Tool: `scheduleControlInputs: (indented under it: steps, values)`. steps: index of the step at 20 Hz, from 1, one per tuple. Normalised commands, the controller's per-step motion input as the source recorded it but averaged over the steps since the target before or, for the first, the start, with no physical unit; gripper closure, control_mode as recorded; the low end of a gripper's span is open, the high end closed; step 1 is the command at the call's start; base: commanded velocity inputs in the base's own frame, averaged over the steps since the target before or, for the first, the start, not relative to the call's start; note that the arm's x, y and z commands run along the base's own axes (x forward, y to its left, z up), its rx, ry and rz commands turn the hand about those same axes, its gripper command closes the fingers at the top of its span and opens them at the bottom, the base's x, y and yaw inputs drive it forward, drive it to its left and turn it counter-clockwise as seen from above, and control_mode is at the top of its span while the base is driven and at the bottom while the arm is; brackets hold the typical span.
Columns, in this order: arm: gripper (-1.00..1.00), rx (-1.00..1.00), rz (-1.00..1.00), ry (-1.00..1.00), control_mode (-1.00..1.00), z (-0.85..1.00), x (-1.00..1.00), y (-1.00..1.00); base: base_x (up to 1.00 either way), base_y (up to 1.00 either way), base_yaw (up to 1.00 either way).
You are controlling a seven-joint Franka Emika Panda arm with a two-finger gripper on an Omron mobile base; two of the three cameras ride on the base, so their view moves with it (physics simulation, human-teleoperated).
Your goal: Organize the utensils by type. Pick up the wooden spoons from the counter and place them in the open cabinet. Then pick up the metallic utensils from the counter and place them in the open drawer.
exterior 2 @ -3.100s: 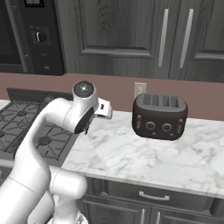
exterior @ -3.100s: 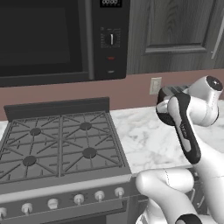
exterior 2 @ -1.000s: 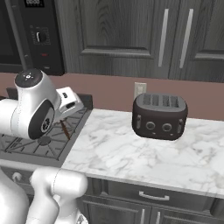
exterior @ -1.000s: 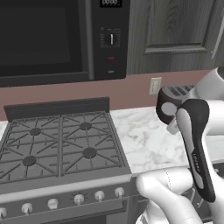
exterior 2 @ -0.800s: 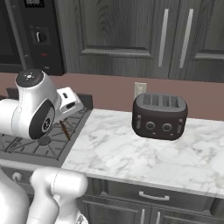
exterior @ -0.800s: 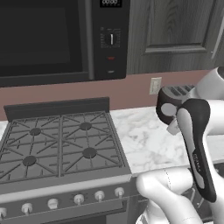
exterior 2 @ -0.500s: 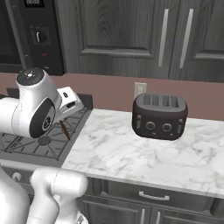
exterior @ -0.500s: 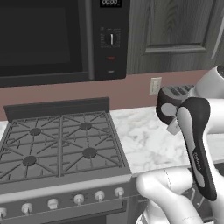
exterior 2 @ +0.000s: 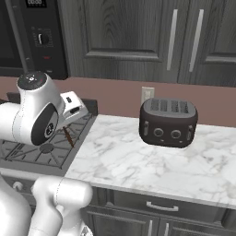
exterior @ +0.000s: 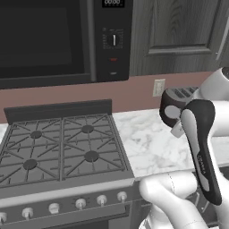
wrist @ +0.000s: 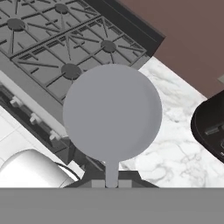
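Note:
My gripper [exterior 2: 68, 123] is shut on a metallic utensil and hangs over the seam between the stove and the counter [exterior 2: 138, 161]. The utensil's thin dark reddish handle [exterior 2: 68, 137] pokes down below the white hand. In the hand view its round silver head [wrist: 111, 113] stands straight up from the shut fingers, above the counter [wrist: 175, 153] edge next to the stove.
A black toaster [exterior 2: 168, 122] sits on the counter by the wall, also seen as the toaster [exterior: 176, 100] behind my arm. The black gas stove [exterior: 58, 147] lies to the left under a microwave [exterior: 44, 40]. Closed dark cabinets line the wall above.
Since three seconds ago the arm has drawn back from over the counter toward its base, carrying the utensil. Over the last second it has held nearly still.

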Motion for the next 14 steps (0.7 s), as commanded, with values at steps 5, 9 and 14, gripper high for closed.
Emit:
scheduleControlInputs:
  steps: [5,9,14]
  values:
    - [1.00,0.00,0.00,0.00,1.00,0.00,0.00,0.00,-0.40,0.00,-0.01]
    - [1.00,0.00,0.00,0.00,1.00,0.00,0.00,0.00,-0.52,0.00,-0.02]
    - [1.00,0.00,0.00,0.00,1.00,0.00,0.00,0.00,-0.45,0.00,-0.04]
